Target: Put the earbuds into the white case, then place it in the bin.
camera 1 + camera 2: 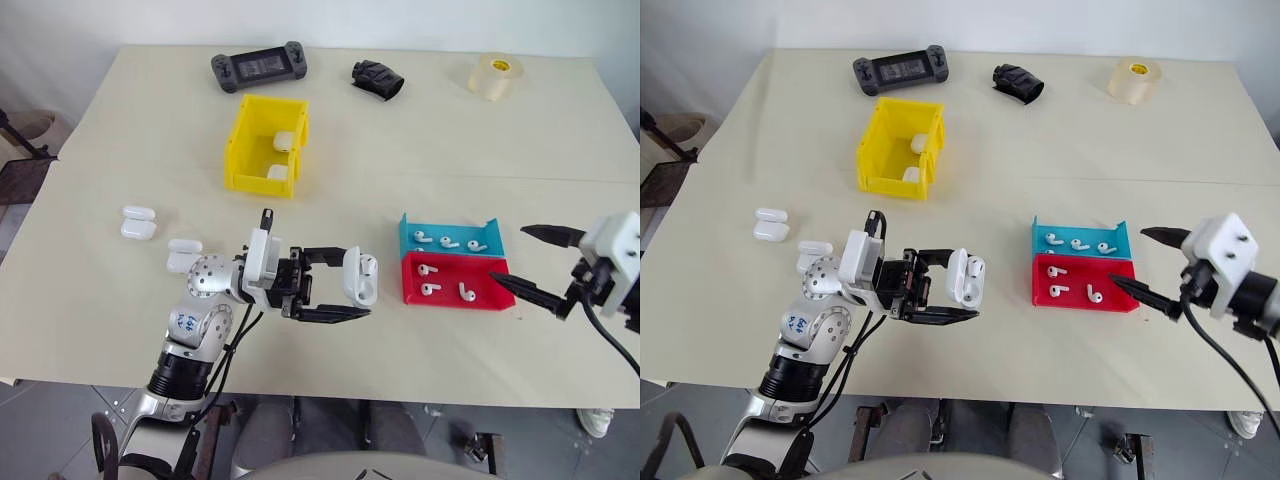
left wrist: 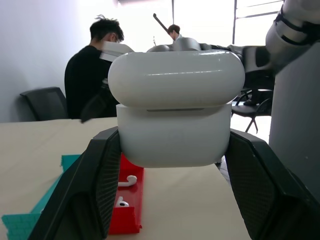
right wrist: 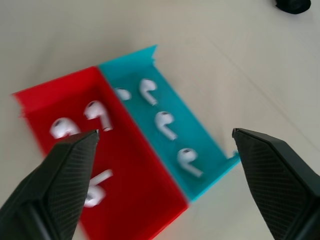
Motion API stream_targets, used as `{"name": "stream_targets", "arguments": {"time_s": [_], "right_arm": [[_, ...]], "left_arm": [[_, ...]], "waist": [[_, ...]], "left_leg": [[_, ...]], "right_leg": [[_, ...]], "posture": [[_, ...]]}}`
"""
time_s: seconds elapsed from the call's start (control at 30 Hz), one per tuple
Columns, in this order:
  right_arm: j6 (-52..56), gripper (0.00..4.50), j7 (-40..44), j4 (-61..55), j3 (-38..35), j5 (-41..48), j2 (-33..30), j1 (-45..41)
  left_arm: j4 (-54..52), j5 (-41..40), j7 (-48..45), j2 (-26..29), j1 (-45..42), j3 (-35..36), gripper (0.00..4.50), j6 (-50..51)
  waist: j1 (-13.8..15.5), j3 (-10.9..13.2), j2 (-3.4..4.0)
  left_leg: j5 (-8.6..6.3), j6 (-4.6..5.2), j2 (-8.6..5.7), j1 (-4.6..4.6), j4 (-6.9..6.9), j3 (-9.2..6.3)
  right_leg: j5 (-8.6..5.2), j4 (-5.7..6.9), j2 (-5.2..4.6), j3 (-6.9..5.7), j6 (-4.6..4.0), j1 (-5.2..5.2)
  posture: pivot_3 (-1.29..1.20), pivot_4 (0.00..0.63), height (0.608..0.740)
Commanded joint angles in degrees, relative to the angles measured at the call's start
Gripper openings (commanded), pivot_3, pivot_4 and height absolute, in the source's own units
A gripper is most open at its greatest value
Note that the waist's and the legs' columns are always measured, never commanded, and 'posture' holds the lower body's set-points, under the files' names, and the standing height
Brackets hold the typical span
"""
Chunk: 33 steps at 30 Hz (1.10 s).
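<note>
Left gripper [image 1: 342, 287] level, clamping white case [image 1: 360, 277]; right gripper [image 1: 528, 262] spread.

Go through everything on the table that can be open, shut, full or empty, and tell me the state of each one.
white case: lid open, held in the left gripper.
right gripper: open, holding nothing, beside the trays.
yellow bin: two white cases inside.
blue tray: three earbuds in it.
red tray: three earbuds in it.
white cases on the table: lids open.
</note>
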Motion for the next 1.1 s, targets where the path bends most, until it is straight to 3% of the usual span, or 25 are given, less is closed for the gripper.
{"name": "stream_targets", "arguments": {"time_s": [0.03, 0.27, 0.5, 0.73, 1.1], "right_arm": [[1.88, 4.47, 4.52, 6.46, 8.92, -4.8, -2.92, -10.5], [-3.61, 4.47, 17.74, 25.51, 26.1, -18.49, -4.1, -29.93], [-16.57, 4.47, 22.17, 44.69, 34.03, -30.04, 1.47, -45.02], [-23.28, 4.47, 24.31, 54.62, 35.46, -34.68, 6.16, -50.93], [-25.43, 4.47, 26.89, 56.52, 35.74, -36.81, 8.71, -51.23]], "left_arm": [[-2.93, 0.1, 1.32, -0.46, 0.77, -1.0, 2.76, -0.48], [-3.94, 0.11, 3.0, -1.18, 1.85, -2.05, 2.76, -0.92], [-4.11, 0.39, 3.69, -1.38, 2.73, -2.29, 2.76, -1.72], [-5.04, 0.82, 4.51, -1.52, 3.96, -2.74, 2.76, -2.45], [-5.58, 0.62, 5.36, -1.06, 3.86, -2.57, 2.76, -2.22]], "waist": [[-0.03, 0.02, 0.02], [0.18, 0.08, 0.08], [-0.69, 0.15, 0.18], [-1.26, 0.16, 0.19], [-1.28, 0.17, 0.21]], "left_leg": [[0.0, 0.0, 0.0, 0.0, 0.0, 0.0], [-0.03, 0.01, -0.09, -0.18, -0.08, -0.11], [-0.02, 0.0, -0.02, -0.18, -0.06, 0.02], [-0.02, -0.02, -0.02, -0.16, -0.09, 0.0], [-0.03, -0.03, -0.02, -0.16, -0.03, -0.02]], "right_leg": [[0.0, 0.0, 0.0, 0.0, 0.0, -0.02], [0.01, -0.06, -0.07, -0.13, 0.02, -0.15], [0.02, -0.1, -0.01, -0.15, 0.05, -0.19], [0.02, 0.08, -0.02, -0.17, 0.05, -0.24], [0.02, 0.15, -0.02, -0.18, 0.05, -0.25]], "posture": [[0.0, 0.15, 0.74], [0.0, 0.15, 0.74], [0.0, 0.15, 0.74], [0.0, 0.15, 0.74], [0.0, 0.15, 0.74]]}}
